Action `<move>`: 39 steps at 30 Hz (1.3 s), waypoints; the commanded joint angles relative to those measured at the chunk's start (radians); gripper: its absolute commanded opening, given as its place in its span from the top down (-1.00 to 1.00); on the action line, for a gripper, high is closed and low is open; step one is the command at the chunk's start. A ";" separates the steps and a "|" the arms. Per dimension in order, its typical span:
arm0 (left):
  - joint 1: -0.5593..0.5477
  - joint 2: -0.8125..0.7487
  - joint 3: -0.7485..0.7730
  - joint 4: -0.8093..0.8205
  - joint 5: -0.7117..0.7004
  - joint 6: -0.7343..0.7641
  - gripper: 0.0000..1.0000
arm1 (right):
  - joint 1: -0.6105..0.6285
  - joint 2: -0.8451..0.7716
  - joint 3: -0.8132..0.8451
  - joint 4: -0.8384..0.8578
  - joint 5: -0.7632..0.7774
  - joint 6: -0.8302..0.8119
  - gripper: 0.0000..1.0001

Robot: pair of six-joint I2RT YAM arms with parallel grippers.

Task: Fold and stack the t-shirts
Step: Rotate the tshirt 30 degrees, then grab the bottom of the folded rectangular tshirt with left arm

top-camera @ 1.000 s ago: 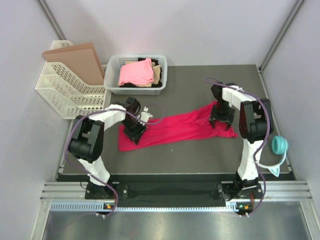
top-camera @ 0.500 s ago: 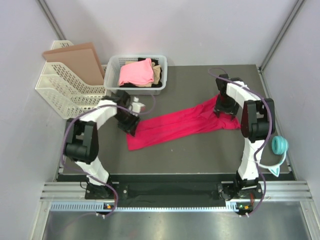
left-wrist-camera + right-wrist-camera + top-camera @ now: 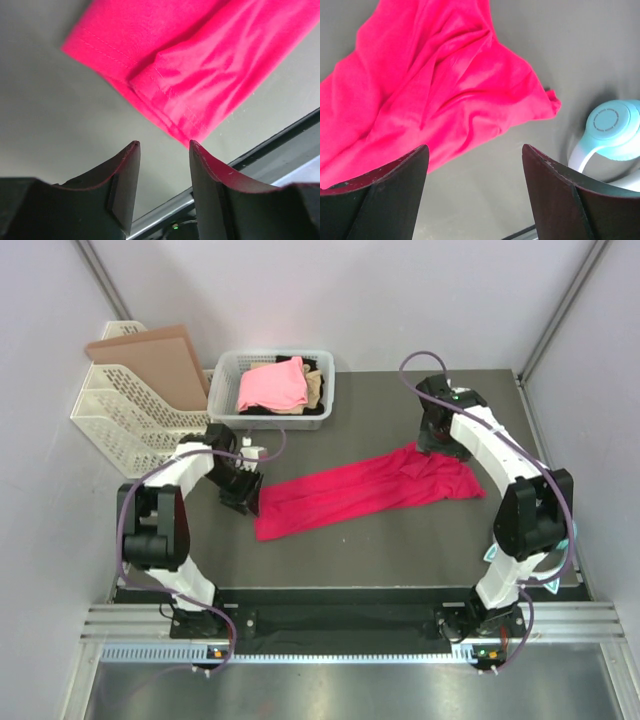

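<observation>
Two grippers, both empty: the left gripper (image 3: 162,150), narrowly open, hangs just beside the crimson t-shirt's (image 3: 365,490) left end, and the right gripper (image 3: 474,150), wide open, hangs above its right end. One crimson shirt lies on the table (image 3: 380,552). Three others, the pink t-shirt (image 3: 270,387), tan t-shirt (image 3: 316,390) and black t-shirt (image 3: 313,367), fill the mesh basket (image 3: 270,421). Both arms reach forward with elbows bowed outward.

Crimson-magenta t-shirt (image 3: 365,490), unfolded, lying on the dark counter (image 3: 380,540), stretched into a long wrinkled diagonal band, light pink t-shirt (image 3: 272,386), crumpled, topmost in the white mesh basket (image 3: 272,355), tan t-shirt (image 3: 316,390) and black t-shirt (image 3: 312,366) partly showing beneath
</observation>
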 commanded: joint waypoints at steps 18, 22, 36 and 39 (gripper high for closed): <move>0.022 0.102 -0.032 0.141 0.012 -0.198 -0.01 | 0.100 -0.344 -0.196 -0.017 0.022 0.011 -0.51; 0.022 0.133 -0.035 0.167 -0.003 -0.209 -0.02 | 0.106 -0.359 -0.211 -0.029 0.018 0.010 -0.50; 0.027 0.245 -0.049 0.262 0.033 -0.246 -0.04 | 0.158 -0.408 -0.222 -0.059 -0.001 0.031 -0.50; 0.025 0.259 -0.051 0.288 0.040 -0.258 -0.03 | 0.180 -0.410 -0.233 -0.060 0.001 0.043 -0.49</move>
